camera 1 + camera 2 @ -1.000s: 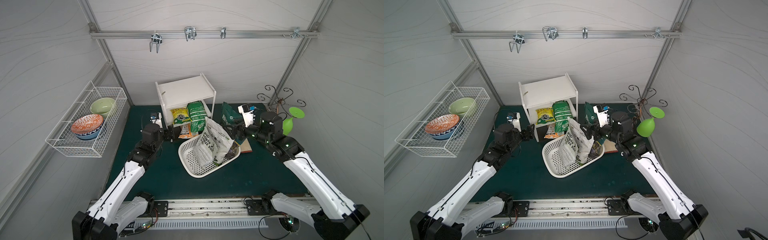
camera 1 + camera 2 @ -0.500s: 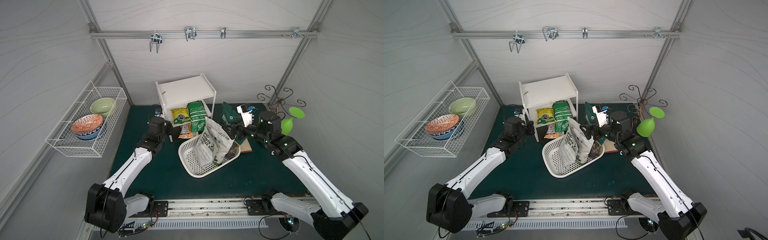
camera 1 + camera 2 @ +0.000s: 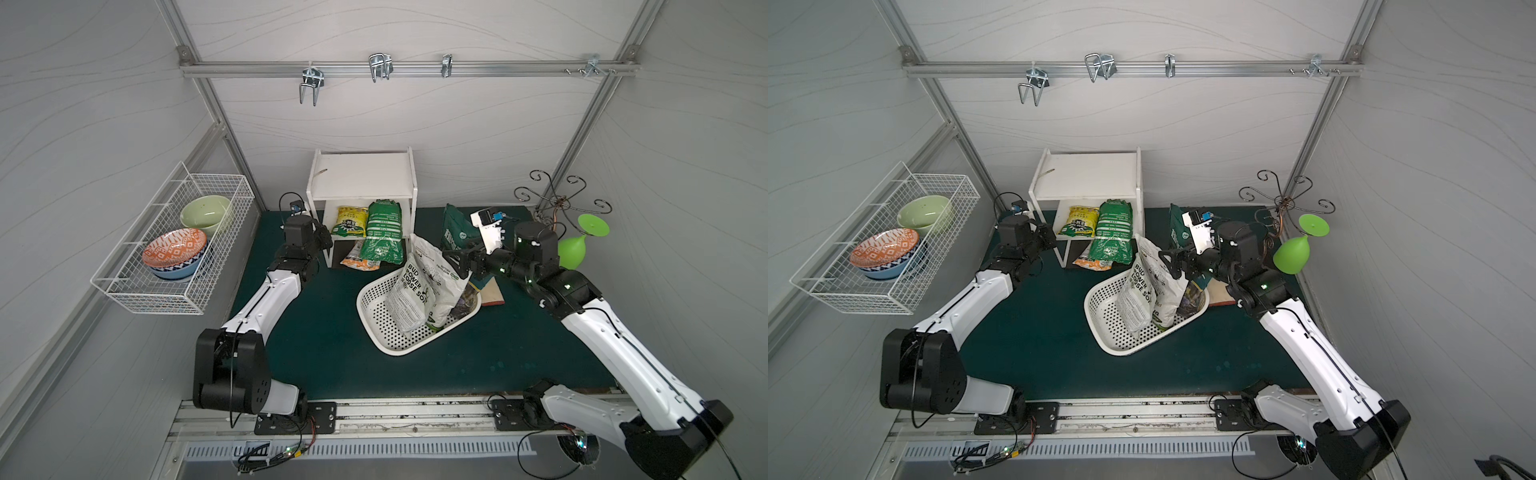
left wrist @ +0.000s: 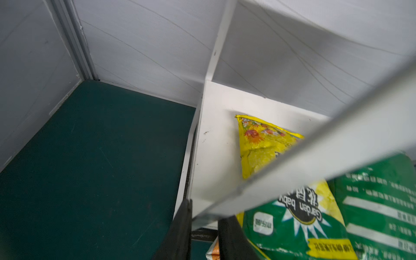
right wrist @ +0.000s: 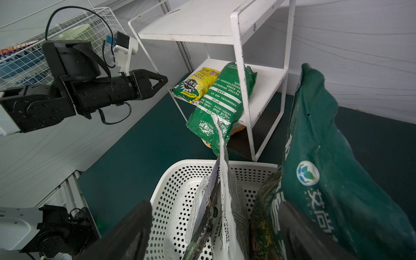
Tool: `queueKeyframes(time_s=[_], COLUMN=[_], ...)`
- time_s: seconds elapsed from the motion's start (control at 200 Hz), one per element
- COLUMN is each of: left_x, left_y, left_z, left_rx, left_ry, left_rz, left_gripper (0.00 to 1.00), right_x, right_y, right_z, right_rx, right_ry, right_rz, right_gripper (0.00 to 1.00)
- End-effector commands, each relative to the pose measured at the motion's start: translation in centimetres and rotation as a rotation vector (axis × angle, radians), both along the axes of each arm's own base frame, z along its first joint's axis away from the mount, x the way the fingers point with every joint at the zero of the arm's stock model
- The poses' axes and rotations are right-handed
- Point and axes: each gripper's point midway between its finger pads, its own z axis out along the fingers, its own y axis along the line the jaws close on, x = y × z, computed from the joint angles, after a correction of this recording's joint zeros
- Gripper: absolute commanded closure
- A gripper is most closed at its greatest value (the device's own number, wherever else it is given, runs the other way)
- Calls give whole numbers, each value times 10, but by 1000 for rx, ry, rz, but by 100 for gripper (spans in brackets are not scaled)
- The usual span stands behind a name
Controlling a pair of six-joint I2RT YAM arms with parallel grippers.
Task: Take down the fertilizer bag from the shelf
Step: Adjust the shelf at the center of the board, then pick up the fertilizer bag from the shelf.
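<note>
Left wrist shows "Garden baby" bag; left gripper pinches shelf, right gripper gapes.

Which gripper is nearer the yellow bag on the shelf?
Left. The left gripper is at the front leg of the shelf, beside the yellow bag; the right gripper is off by the white basket.

Soft, even light fell from overhead in both top views, with faint shadows and dimmer lower corners. In the left wrist view a leg of the shelf lay badly out of focus. In the right wrist view the right gripper showed dark, blurred fingers.
</note>
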Motion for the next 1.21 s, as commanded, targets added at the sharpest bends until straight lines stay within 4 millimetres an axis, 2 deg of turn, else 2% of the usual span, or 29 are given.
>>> queueKeyframes(time_s=[0.0, 0.17, 0.24, 0.32, 0.4, 0.56, 0.69, 0.84, 0.965, 1.066, 1.201], left_x=[16, 5, -6, -24, -43, -80, -94, -91, -76, -67, -64], left_y=[28, 22, 16, 9, 0, -29, -56, -78, -98, -120, -147], left_z=[40, 39, 39, 37, 35, 13, -7, -23, -23, -22, -21], left_rx=[-26, -62, -98, -145, -183, -311, -486, -664, -767, -775, -718], left_ry=[-124, -100, -89, -75, -67, -24, -4, 37, 85, 112, 105], left_rz=[88, 60, 40, 18, -26, -155, -260, -338, -412, -474, -536], left_gripper=[70, 43, 30, 22, 21, 19, 19, 20, 24, 26, 26], right_x=[5, 6, 6, 7, 7, 4, 2, -2, -4, -4, -4], right_y=[-1, 1, 1, 2, 3, 3, 4, 2, -1, -2, -2], right_z=[2, 0, -2, -2, -3, -1, 2, 7, 7, 7, 6], right_rx=[-7, -10, -8, -5, -4, 4, 12, 22, 19, 19, 12], right_ry=[-21, -17, -12, -10, -8, -13, -11, -24, -28, -28, -27], right_rz=[-8, -7, -3, 0, 5, 11, 21, 19, 12, 8, 4], right_gripper=[10, 10, 10, 10, 10, 10, 10, 10, 10, 10, 10])
